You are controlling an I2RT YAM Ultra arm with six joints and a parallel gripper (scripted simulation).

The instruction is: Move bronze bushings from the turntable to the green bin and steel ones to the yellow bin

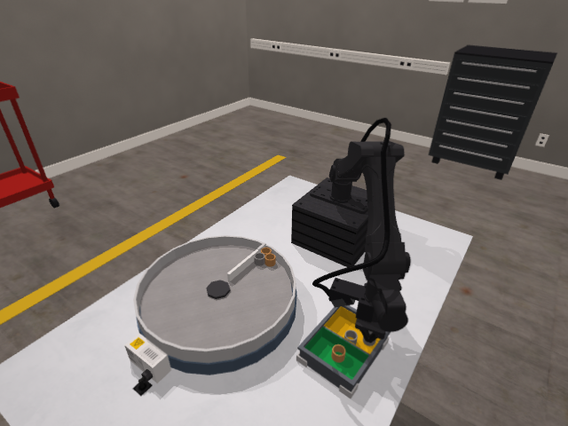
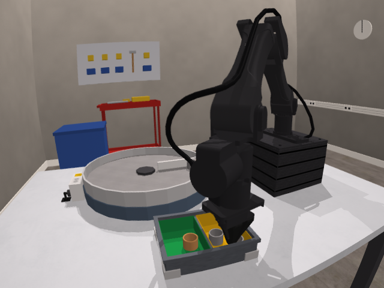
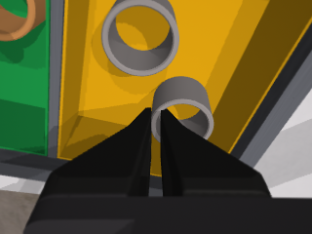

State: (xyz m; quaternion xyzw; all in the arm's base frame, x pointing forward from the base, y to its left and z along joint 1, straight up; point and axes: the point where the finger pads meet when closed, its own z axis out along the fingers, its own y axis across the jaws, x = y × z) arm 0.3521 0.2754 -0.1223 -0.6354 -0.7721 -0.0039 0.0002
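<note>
Gripper (image 3: 155,119) down inside the yellow bin (image 3: 88,97), pinching the wall of a steel bushing (image 3: 182,104). Second steel bushing (image 3: 138,41) loose just beside it. One bronze bushing (image 2: 189,241) in the green bin (image 2: 173,227). On the turntable (image 1: 215,293), apparently two bronze bushings (image 1: 269,258) and one grey, clustered near the rim.

Even, soft-shadowed, slightly blurry light
</note>
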